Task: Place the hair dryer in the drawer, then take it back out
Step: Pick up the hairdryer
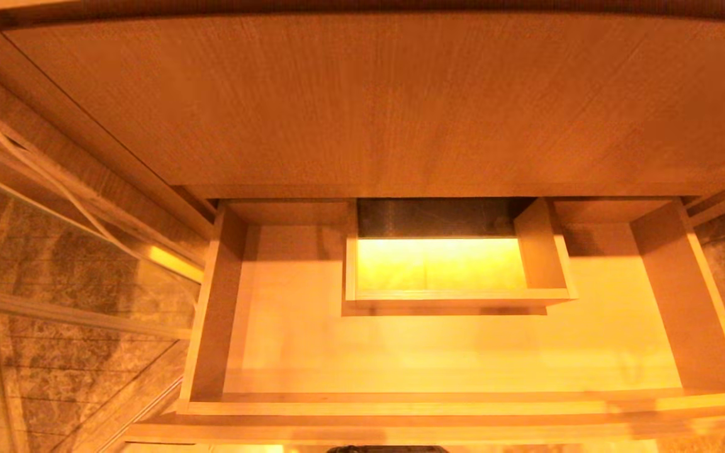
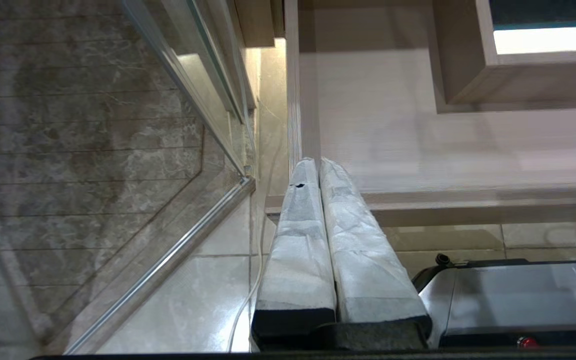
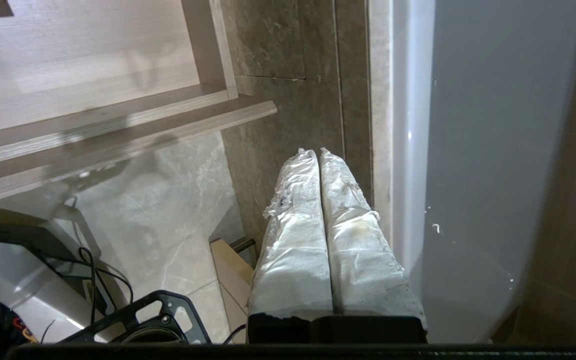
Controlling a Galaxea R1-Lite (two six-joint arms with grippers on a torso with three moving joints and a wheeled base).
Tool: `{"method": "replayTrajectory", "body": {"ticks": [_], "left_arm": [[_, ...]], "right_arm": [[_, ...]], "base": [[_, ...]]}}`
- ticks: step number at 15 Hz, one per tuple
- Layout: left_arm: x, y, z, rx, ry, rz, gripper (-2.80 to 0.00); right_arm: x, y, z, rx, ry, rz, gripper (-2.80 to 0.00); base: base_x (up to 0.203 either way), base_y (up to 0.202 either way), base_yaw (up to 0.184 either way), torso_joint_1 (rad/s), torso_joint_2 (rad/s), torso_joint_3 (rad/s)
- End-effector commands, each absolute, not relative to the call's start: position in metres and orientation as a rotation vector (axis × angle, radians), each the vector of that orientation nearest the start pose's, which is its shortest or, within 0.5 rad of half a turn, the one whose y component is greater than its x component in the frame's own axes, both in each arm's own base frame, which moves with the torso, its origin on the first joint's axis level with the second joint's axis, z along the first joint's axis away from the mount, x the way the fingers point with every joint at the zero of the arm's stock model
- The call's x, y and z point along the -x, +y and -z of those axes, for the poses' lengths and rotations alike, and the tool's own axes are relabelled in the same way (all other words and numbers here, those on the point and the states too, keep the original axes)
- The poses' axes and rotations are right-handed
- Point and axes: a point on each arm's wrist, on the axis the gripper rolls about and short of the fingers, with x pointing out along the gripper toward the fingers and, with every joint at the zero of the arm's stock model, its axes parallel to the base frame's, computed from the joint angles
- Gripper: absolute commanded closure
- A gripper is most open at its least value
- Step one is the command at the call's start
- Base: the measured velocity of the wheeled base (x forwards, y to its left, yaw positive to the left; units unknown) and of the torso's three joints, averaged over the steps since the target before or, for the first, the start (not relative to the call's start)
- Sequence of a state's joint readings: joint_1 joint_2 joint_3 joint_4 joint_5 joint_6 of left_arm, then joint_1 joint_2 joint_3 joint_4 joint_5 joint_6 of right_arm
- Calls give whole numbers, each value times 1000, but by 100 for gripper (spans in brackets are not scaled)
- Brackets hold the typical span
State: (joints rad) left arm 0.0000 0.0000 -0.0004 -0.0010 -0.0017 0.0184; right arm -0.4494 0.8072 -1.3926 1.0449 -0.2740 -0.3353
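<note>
Drawer is pulled out under the wood counter, wide and shallow, with a boxed cut-out at its back middle; no hair dryer shows in any view. Left gripper hangs off the drawer's front left corner, fingers pressed together, holding nothing. Right gripper sits off the front right corner over dark floor tile beside a white wall, fingers together, empty.
</note>
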Motion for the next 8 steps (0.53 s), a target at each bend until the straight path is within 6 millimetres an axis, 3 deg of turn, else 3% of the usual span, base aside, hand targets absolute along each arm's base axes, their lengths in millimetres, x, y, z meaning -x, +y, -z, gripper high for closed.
{"method": "replayTrajectory", "body": {"ticks": [1,8], "left_arm": [[23,0,-75,-20,0,2,0],[23,0,-75,-20,0,2,0]], "right_arm": [[14,0,-331,275,586,622,0],[14,0,-332,284,577,624,0]], "base": [[0,0,0,247,-476,-246],[0,0,0,248,-500,-259]]}}
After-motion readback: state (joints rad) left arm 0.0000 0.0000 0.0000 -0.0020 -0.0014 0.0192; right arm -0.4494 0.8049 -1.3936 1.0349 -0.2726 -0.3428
